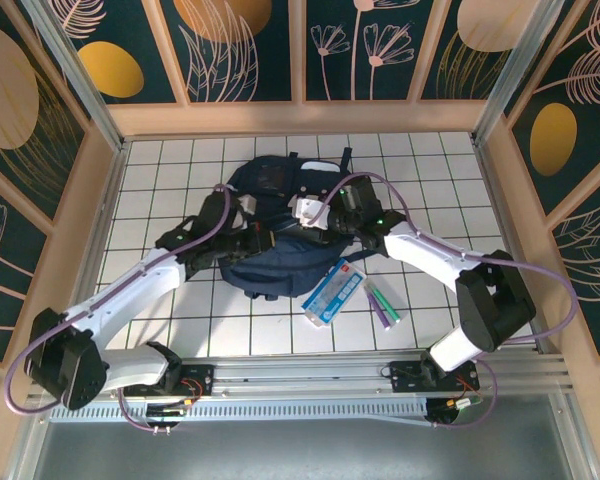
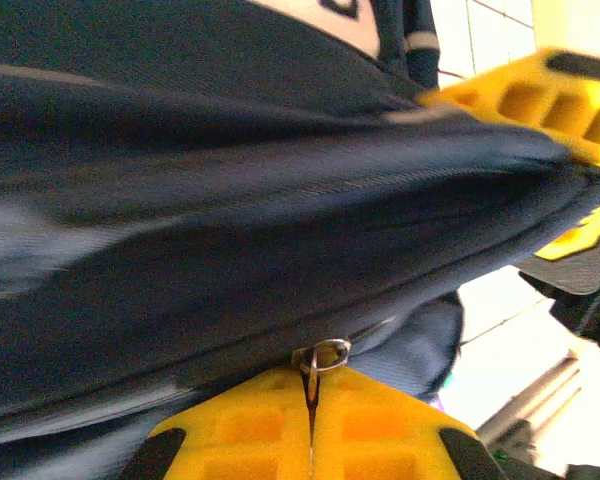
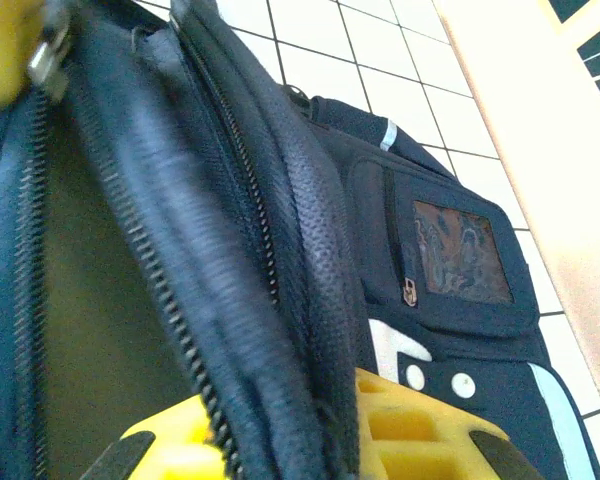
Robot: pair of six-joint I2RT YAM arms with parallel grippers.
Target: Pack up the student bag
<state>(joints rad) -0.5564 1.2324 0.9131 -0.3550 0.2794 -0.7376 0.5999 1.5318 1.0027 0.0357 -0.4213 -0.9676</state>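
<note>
Slumped navy-fabric student bag — toothed zipper, oval metal pull.

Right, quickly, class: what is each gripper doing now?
Left gripper: closed on the zip pull of the bag.
Right gripper: closed on the bag's zip edge.

Both arms are folding outward at the elbow from the near edge of the table and then slanting inward toward its middle, the left arm from the left side, the right arm from the right, so that their wrists are nearly meeting. The left gripper is pressing its yellow fingers flat together, while the right gripper is pinching with a narrow gap between its own fingers.
</note>
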